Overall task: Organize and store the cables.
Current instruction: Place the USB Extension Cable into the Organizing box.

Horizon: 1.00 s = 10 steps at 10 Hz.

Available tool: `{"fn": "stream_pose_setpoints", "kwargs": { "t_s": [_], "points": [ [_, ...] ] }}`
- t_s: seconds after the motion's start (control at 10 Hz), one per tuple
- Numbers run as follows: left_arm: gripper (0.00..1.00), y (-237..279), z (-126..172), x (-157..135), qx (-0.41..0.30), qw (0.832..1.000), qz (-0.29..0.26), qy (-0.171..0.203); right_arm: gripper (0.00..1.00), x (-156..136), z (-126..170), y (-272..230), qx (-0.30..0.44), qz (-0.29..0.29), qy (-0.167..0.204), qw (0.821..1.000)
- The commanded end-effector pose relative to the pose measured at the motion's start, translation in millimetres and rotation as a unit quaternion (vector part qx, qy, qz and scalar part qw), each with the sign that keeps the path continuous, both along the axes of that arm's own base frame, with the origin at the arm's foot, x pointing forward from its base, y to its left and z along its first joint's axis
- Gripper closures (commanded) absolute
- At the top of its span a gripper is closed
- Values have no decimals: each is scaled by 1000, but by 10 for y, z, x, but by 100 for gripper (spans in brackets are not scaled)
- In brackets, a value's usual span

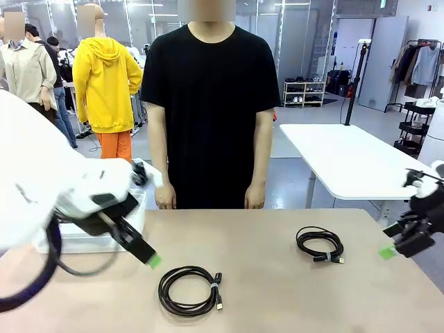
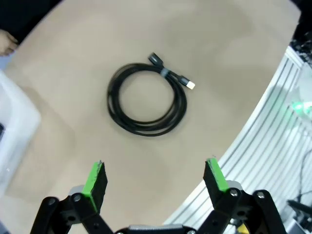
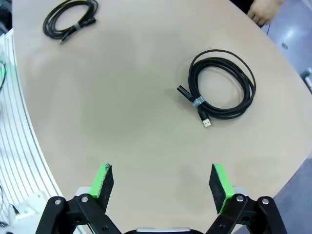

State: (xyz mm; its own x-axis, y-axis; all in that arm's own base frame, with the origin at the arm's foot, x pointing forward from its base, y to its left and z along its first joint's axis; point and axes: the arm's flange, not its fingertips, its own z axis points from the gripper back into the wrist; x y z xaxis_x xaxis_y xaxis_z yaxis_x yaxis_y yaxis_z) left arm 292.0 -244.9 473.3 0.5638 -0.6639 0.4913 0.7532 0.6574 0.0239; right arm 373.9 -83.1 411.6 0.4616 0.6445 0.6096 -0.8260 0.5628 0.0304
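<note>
Black and neatly wound, the left coil (image 1: 189, 291) lies at the near side of the tan tabletop (image 1: 270, 305), just ahead of my left jaws. The right coil (image 1: 320, 244) lies farther in, well apart from my right jaws. Both pairs of jaws stand wide open, holding nothing. I judge that the first pick is the step in hand. To do it well I should come straight down over the left coil's banded side (where the tie (image 2: 165, 73) bunches the strands), so all the loops sit between my pads (image 2: 95, 178), then close firmly so no loose turn slips out.
</note>
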Motion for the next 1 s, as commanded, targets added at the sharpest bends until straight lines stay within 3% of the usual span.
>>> {"fn": "stream_pose_setpoints", "kwargs": {
  "t_s": [0.0, 0.2, 0.3, 0.4, 0.8, 0.9],
  "points": [
    [0, -188, -117, 149, 22, 998, 49, 11, 0, -422, -336, -105, 34, 37, -26, 998],
    [0, -266, -193, 175, 16, 998, 57, 15, 0, -494, -465, -138, 42, 55, -50, 996],
    [0, -248, -194, 13, 24, 999, 38, 9, 0, -457, -541, -143, 51, 64, -47, 995],
    [0, -248, -194, 13, 24, 999, 38, 9, 0, -124, -155, -332, 28, 37, -36, 998],
    [0, -288, -209, 53, 23, 999, 45, 10, 0, -124, -155, -332, 28, 37, -36, 998],
    [0, -544, -206, 157, 38, 996, 83, 16, 0, -124, -155, -332, 28, 37, -36, 998]
  ]
}}
